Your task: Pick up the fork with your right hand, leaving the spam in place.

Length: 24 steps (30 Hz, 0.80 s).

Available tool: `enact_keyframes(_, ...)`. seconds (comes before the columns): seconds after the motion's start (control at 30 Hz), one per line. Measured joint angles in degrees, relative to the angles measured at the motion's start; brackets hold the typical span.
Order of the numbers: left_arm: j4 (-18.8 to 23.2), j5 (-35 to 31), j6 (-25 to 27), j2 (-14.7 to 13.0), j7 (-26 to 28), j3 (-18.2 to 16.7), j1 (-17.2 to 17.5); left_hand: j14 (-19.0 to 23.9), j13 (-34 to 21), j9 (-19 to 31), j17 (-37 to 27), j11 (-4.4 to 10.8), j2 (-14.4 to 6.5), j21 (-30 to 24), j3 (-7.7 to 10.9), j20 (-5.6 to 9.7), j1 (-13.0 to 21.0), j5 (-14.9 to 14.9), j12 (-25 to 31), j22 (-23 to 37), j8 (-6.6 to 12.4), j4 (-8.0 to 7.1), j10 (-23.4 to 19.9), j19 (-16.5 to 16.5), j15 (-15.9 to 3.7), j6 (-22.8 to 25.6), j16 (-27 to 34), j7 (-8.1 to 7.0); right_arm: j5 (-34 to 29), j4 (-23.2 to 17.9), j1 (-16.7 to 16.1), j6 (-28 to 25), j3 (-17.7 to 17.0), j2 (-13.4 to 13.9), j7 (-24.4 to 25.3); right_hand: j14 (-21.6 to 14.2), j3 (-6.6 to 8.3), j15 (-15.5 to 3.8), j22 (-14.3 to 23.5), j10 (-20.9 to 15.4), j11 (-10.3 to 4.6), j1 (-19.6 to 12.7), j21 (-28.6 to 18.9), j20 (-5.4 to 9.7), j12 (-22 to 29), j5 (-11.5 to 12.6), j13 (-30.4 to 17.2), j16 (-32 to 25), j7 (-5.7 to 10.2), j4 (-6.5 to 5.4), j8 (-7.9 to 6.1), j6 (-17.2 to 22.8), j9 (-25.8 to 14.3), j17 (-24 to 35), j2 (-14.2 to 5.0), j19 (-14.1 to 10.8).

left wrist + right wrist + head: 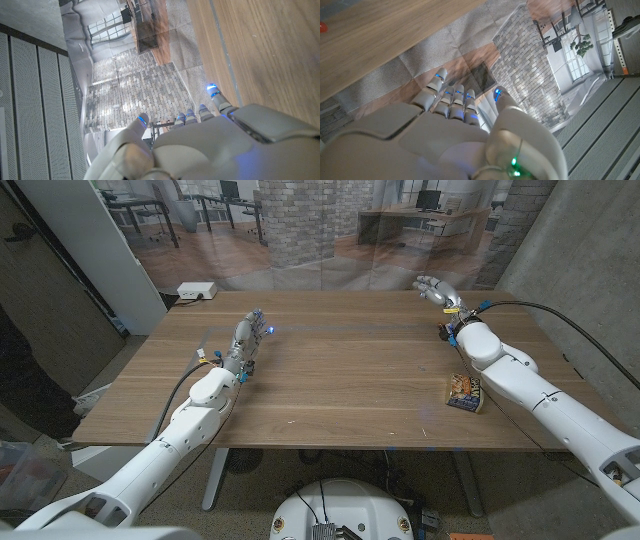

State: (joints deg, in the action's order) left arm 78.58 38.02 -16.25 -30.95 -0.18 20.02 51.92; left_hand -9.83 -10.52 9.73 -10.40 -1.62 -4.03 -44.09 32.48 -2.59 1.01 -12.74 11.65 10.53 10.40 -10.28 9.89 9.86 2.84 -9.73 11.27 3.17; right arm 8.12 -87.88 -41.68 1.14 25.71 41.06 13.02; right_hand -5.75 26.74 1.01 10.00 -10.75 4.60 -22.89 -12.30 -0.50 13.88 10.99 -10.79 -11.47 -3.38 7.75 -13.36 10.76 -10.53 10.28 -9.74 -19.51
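The robot's right hand [437, 288] hovers with fingers spread and holding nothing over the far right corner of the wooden table [340, 380], while its left hand [246, 338] waits, fingers loosely apart and empty (seen in both the head and wrist views), over the table's left half. A small printed tin, apparently the spam [465, 393], lies near the front right edge beside the right forearm, well apart from both hands. A white box [196, 291] sits at the far left corner.
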Motion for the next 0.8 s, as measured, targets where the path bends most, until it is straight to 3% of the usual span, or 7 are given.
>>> enact_keyframes(0.8,0.4,-0.1,0.0,-0.1,0.2,-0.1,0.2,0.0,0.0,0.0,0.0,-0.12,0.0,0.2,0.00,-0.39,0.0,0.0,0.0,0.0,0.00,0.00,-0.1,0.1,0.00,0.0,0.0,0.00,-7.2,-3.8,3.1,-9.2,2.2,2.9,0.1,-0.3,0.72,-0.31,0.0,-1.6,-0.18,-0.8,0.0,0.51,0.0,-0.4,0.0,0.0,0.00,-0.72,0.00,1.2,0.0,0.3,-0.83,-0.5)
